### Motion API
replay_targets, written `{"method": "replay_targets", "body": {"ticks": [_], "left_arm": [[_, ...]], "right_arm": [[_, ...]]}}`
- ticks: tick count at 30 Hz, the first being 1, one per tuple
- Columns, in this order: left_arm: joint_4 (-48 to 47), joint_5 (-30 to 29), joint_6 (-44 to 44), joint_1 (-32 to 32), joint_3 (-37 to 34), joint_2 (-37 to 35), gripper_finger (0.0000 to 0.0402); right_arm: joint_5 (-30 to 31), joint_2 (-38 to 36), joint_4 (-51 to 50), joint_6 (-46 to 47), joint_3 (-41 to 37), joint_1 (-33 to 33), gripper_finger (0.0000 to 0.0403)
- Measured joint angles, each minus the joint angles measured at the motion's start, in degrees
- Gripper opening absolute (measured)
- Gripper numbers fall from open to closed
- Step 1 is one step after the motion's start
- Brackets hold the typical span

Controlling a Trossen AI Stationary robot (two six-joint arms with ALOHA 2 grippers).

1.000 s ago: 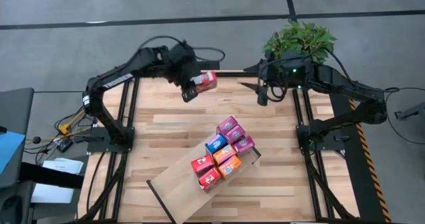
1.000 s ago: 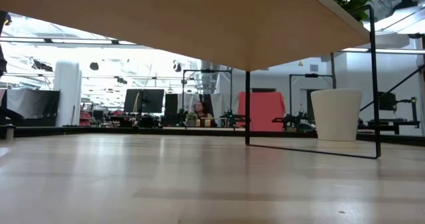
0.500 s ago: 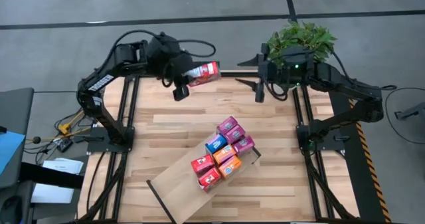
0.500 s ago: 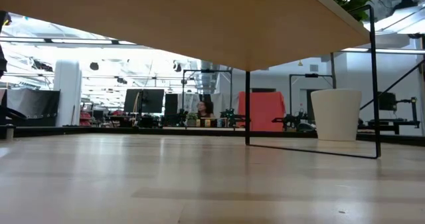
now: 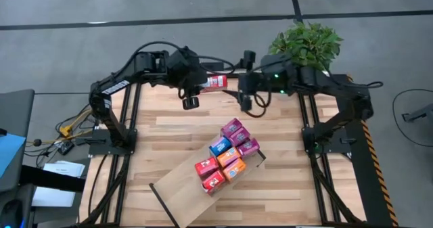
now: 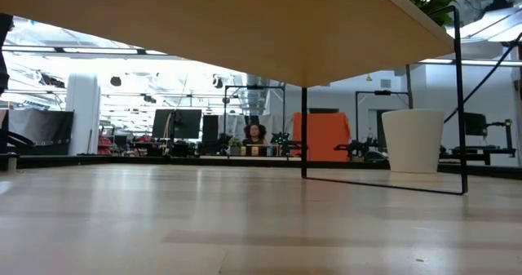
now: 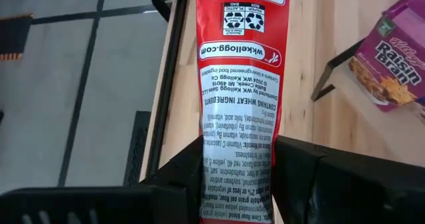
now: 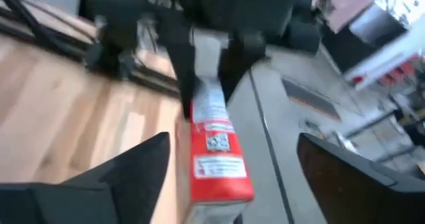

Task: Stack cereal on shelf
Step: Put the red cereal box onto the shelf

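My left gripper (image 5: 205, 81) is shut on a red cereal box (image 5: 215, 81) held in the air over the table's far edge. My right gripper (image 5: 239, 83) is open just right of the box's free end. In the right wrist view its two fingers (image 8: 136, 174) stand wide on either side of that end (image 8: 219, 177) without touching it. The shelf (image 5: 181, 189), a pale board with black frame edges, stands slantwise near the table's front. Several cereal boxes (image 5: 227, 153), red, pink, orange and blue, sit on its far end. In the low view the shelf's underside (image 6: 245, 30) fills the top. My left gripper pinches the red box at one end (image 7: 234, 184) between its two fingers, one on each broad face, with the narrow printed side facing the wrist camera. The box narrows where the fingers press it. It sticks out along the fingers toward the table's right, lifted clear.
A potted green plant (image 5: 308, 42) stands at the far right corner, behind my right arm. The shelf's black legs (image 6: 303, 132) and a white pot (image 6: 413, 140) show in the low view. Bare planks lie between the shelf and the table's far edge.
My right gripper has travelled toward the table's left, up to the free end of the red box. My left gripper has shifted along the far edge and rolled, turning the box with it; the box stays held clear of the table.
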Motion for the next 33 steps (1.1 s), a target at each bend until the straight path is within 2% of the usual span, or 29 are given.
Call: {"method": "replay_targets", "body": {"ticks": [3, 6, 22, 27, 33], "left_arm": [[-0.17, -1.14, -0.26, -0.33, 0.0, 0.36, 0.0116], [-1.04, -1.77, -0.28, -0.68, -0.01, 0.34, 0.0116], [0.04, -2.66, 0.37, -3.08, -0.01, 0.3, 0.0116], [0.56, -2.65, 0.36, -3.16, -0.01, 0.3, 0.0116], [0.87, -2.64, 0.33, -3.17, -0.01, 0.3, 0.0116]], "right_arm": [[2.37, 2.04, -4.29, -0.03, 2.32, 0.23, 0.0377], [2.68, 3.53, -7.19, -0.77, 3.96, 0.27, 0.0387], [2.06, 7.77, -7.87, -1.31, 4.49, -1.24, 0.0376], [0.47, 7.86, -8.58, -1.3, 4.47, -1.34, 0.0358], [-0.13, 7.85, -8.8, -1.34, 4.47, -1.35, 0.0308]]}}
